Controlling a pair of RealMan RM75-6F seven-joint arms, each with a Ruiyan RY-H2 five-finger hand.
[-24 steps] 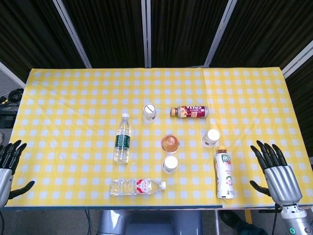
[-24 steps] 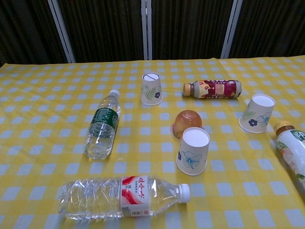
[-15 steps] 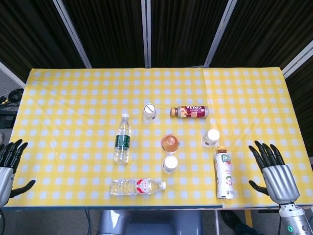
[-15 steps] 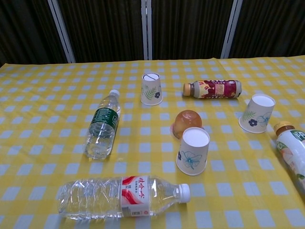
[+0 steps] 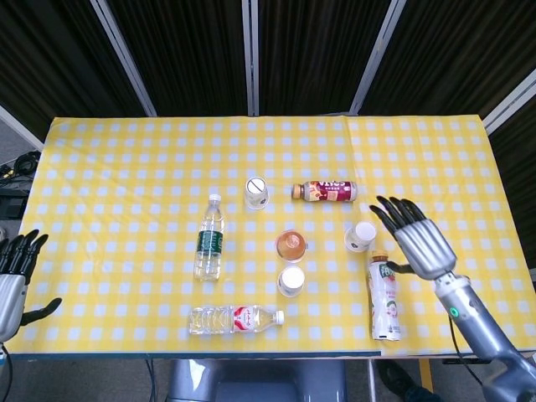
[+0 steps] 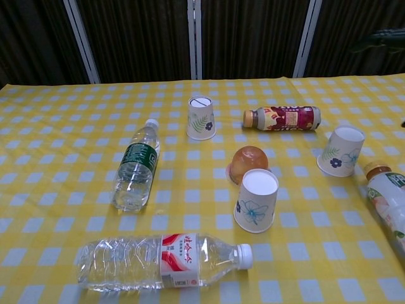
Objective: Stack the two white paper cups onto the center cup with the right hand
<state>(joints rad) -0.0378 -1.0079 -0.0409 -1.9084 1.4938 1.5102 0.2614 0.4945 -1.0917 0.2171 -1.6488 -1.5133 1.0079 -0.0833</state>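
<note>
A table covered in a yellow checked cloth is seen from above and from chest height.

Three white paper cups are set upside down on it. The center cup stands near the middle of the front half, with a blue flower print visible in the chest view. A second cup, printed with green leaves, stands at about 11 o'clock from it, well apart. A third cup stands at about 2 o'clock from the center cup, leaning slightly. Since all three are inverted, nothing can be seen inside them.

The right hand is raised over the right side of the table with its fingers spread wide and nothing held. The third cup lies just beside its fingertips, at about 9 o'clock from the palm. This hand is by far the nearer to that cup. The left hand is held at the table's left edge, fingers apart and empty, well away from every cup.

An orange jelly cup sits just behind the center cup. A juice bottle lies on its side below the right hand, with its long axis running front to back. Also lying flat are a green-labelled water bottle, a red-labelled water bottle and a brown drink bottle.

No cup is stacked yet.
</note>
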